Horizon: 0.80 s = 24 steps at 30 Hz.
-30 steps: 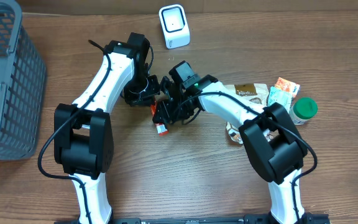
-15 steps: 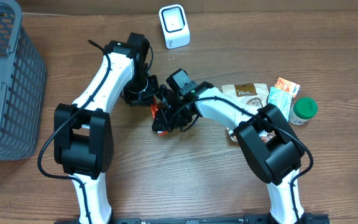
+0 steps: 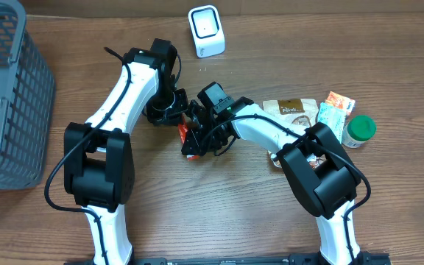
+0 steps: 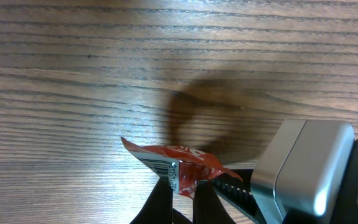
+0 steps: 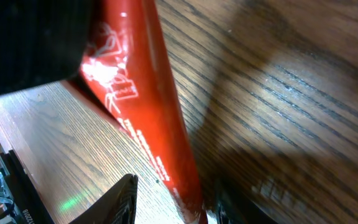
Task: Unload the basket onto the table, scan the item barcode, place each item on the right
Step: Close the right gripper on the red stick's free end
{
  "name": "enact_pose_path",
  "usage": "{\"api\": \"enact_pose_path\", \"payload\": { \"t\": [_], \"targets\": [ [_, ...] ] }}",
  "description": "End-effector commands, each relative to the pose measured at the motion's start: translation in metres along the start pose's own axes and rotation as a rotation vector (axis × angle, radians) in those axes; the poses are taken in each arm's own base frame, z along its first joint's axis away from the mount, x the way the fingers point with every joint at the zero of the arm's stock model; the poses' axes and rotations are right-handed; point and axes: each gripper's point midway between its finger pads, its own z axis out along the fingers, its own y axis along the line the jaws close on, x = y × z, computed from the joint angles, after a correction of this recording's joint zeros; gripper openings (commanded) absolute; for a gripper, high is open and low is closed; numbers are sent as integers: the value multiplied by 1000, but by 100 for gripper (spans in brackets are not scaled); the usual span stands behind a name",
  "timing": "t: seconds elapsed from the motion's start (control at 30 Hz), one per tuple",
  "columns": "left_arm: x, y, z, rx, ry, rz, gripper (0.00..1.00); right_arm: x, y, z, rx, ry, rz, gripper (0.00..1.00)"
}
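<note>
Near the middle of the table [image 3: 219,221], between my two arms, the red packet [image 4: 188,157] is pinched at one edge by my left gripper [image 4: 182,185], whose fingers are pressed together on the foil. The shadow on the wood beneath suggests that it is held clear of the surface, not lying on it. My right gripper [image 5: 174,202] has the same packet running between its fingers. They stand apart, with a strip of bare wood showing between one finger and the foil, so I would not call that a grip yet. The barcode [image 4: 159,164] shows as a white strip just beside my left fingertips, facing my left wrist camera. The scanner [image 3: 206,31] stands at the far edge of the table, well apart from the packet, and as far as I can judge the code is not turned toward it. So the picking up looks done and a two-handed re-grip or handover looks to be under way. What is left is the greater part: settling which hand carries the packet, turning the barcode toward the scanner's face, and bringing it close enough to read. The grey basket [image 3: 20,103] at my left plays no part so far.
</note>
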Motion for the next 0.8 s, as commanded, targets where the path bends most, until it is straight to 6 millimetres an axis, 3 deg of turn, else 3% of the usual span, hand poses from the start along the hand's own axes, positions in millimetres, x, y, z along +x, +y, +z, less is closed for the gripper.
{"api": "enact_pose_path", "payload": {
  "t": [0.0,0.23,0.4,0.77],
  "targets": [
    [-2,-3,-1,0,-1,28,4,6,-12,4,24,13,22,41],
    [0,4,-1,-37,2,19,4,5,-13,3,24,7,23,41],
    [0,4,-1,-38,2,11,4,3,-16,1,25,3,29,26],
    [0,4,-1,-37,1,8,4,0,-15,1,21,-8,21,27]
  ]
}}
